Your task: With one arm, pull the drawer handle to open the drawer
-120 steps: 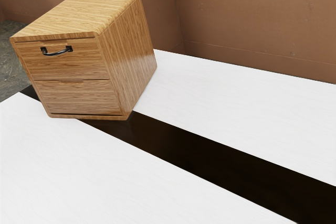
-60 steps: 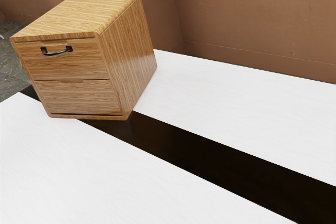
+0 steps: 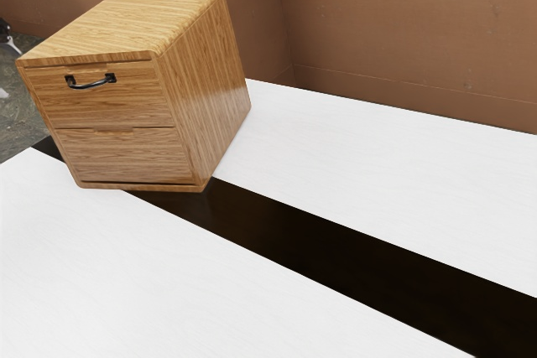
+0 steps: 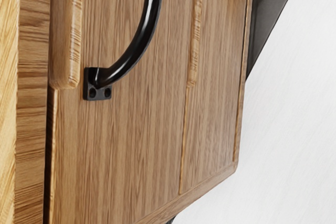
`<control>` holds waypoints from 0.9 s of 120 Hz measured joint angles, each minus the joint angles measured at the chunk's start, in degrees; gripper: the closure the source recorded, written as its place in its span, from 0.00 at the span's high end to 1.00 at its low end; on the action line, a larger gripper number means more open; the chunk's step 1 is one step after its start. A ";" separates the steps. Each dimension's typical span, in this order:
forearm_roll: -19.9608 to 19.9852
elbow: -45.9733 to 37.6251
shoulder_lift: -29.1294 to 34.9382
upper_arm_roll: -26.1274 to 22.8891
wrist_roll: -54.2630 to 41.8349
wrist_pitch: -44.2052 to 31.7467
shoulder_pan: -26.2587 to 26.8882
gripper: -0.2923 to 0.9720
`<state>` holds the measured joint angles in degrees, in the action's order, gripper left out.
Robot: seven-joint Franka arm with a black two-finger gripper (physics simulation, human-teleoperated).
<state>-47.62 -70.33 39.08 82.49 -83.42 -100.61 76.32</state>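
A wooden cabinet (image 3: 201,81) stands on a white worktop (image 3: 377,173), at the exterior view's left, straddling a dark strip (image 3: 336,257) that crosses the worktop. It has two drawers, one above the other. The top drawer (image 3: 105,102) lies flush with the cabinet front and carries a curved black handle (image 3: 91,81). The wrist view sits close to that handle, facing its bolted end plate (image 4: 97,90). Whether the fingers are open or closed cannot be told.

Beside the wooden cabinet (image 3: 134,81), off its drawer-front side, a small sliver of the arm (image 3: 8,39) shows: white shell with a black patch, perhaps a joint. A white fleck (image 3: 3,92) sits lower, nearer the cabinet's base.
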 joint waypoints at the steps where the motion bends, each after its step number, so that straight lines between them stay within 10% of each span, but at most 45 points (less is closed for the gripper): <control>1: 0.00 0.01 0.00 -0.03 0.00 0.01 0.01 0.77; 108: -0.43 2.22 -0.39 -1.68 -0.03 -0.61 2.31 0.77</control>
<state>-48.05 -68.11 38.69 80.81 -83.45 -101.22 78.62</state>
